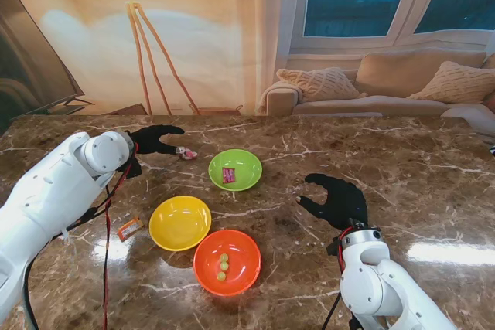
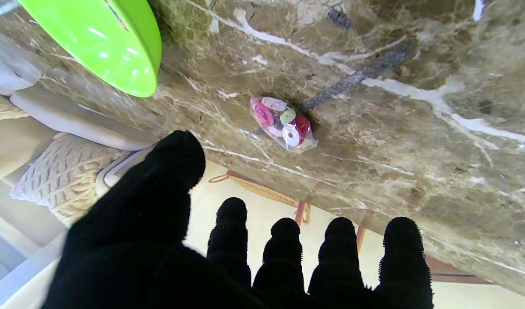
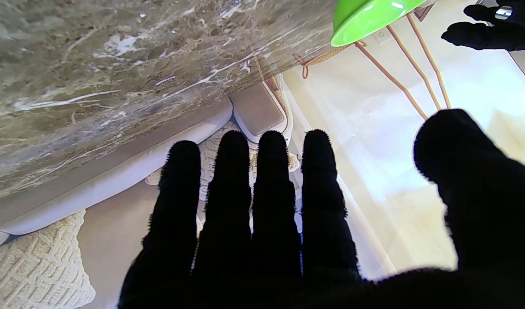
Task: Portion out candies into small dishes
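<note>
Candy packet (image 2: pixel 283 123) looks light, crinkly, slippery on the counter (image 2: pixel 417 141); I'd pinch its middle, my left hand (image 2: pixel 228 257) fingers (image 2: pixel 232 223) apart, empty.

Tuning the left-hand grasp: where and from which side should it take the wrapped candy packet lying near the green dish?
Pinch the candy packet across its short width at the bulging middle, coming from above with the left hand, which is open right beside it. It lies flat on the table, apart from the green dish, so no side is blocked; the crinkly ends would likely slip.
</note>
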You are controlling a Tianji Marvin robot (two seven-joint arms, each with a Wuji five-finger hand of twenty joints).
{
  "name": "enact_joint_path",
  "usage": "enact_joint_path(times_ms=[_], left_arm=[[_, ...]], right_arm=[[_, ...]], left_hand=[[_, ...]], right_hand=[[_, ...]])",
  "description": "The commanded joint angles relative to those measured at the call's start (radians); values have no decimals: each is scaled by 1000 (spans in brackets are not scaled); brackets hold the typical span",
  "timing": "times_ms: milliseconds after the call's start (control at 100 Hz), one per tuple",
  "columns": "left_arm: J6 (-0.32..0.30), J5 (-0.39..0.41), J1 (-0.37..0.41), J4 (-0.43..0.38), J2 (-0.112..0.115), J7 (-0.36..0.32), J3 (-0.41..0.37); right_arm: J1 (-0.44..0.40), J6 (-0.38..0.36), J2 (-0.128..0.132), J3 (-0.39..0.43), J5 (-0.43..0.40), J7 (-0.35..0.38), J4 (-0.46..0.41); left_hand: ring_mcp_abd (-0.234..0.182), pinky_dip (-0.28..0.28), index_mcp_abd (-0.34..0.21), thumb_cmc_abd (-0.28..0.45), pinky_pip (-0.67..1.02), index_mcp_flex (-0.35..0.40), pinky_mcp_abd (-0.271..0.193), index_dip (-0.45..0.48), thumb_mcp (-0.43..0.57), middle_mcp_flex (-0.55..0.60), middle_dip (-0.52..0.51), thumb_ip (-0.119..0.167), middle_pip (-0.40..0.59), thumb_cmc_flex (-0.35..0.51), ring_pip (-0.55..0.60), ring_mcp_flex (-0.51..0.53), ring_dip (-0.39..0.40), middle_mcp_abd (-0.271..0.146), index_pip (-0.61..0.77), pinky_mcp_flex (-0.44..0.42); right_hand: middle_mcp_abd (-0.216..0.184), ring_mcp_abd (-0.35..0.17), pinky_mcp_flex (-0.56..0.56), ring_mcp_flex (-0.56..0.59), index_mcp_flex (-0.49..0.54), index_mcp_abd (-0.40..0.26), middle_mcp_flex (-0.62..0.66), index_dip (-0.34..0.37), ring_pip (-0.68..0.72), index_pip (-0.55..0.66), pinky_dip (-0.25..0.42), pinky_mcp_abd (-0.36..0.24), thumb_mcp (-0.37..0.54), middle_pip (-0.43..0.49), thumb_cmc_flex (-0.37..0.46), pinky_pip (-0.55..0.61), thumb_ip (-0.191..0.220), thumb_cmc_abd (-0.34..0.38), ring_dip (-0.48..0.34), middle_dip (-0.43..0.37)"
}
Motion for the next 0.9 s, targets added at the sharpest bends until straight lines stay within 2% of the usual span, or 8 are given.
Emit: enact_joint_path(times_ms=[0,40,80,220,350,530,670,890], left_arm=[[-20,5,-29,27,-27,5,20],[-35,-6,-52,67,-39,12,48],[-46,-19,-72,105,-52,18,72],[-97,-45,-133,237,-101,52,151],[-151,-64,-184,371,-159,72,206],[-213,-71,-228,511,-228,69,238],[-220,-69,-231,515,-232,49,264],[-216,-62,-236,515,-227,-2,312]], right_arm=[[-6,9,-3,0,7,17,2],[-7,9,-3,0,9,18,1],[-7,9,-4,0,12,18,1],[-9,9,-5,1,20,20,0],[-9,9,-5,2,28,25,-1],[-11,6,-5,4,36,32,-3],[-14,6,-5,7,41,33,-4],[-16,-2,-5,9,49,38,-5]], left_hand=[[-4,19,2,34,-27,-22,17,-23,-30,-43,-11,11,-18,-31,-19,-22,-13,-31,-15,-3],[-5,23,4,42,-27,-21,13,-23,-39,-42,-11,14,-18,-33,-18,-21,-11,-32,-17,-3],[-7,52,7,54,-33,-15,8,-19,-86,-42,-8,44,-21,-9,-20,-22,-2,-33,-28,-9],[-9,58,27,91,-49,2,-2,-14,-105,-38,-5,51,-14,-26,-21,-28,1,-32,-24,-23],[-10,80,53,154,-91,23,-14,-5,-199,-37,1,76,-4,-42,-27,-41,12,-34,-41,-37],[-18,93,56,195,-132,45,-30,-2,-265,-39,-1,97,-6,-38,-35,-63,18,-36,-61,-42],[-21,100,54,225,-137,66,-29,6,-278,-32,5,103,1,-45,-35,-62,21,-35,-50,-40],[-20,126,117,324,-153,116,-23,10,-356,-16,20,112,15,-72,-38,-56,25,-25,-79,-37]], right_hand=[[3,10,1,6,3,-16,14,3,8,10,-20,0,19,11,-35,24,16,16,19,13],[3,11,2,8,3,-16,14,3,10,10,-19,1,20,11,-35,25,16,17,21,14],[3,13,2,9,3,-16,16,3,11,10,-18,3,22,12,-36,26,16,18,22,15],[4,15,8,17,6,-18,21,4,16,12,-15,7,28,14,-39,33,15,20,27,18],[7,18,9,20,7,-17,24,4,20,13,-12,10,34,15,-40,38,15,22,31,21],[5,19,12,27,9,-17,30,5,24,14,-7,13,40,18,-43,44,14,24,37,24],[6,23,16,32,13,-18,36,6,27,16,-5,16,44,20,-44,48,14,24,40,27],[6,24,19,39,21,-19,45,7,31,20,-1,20,48,23,-45,53,14,26,45,31]])
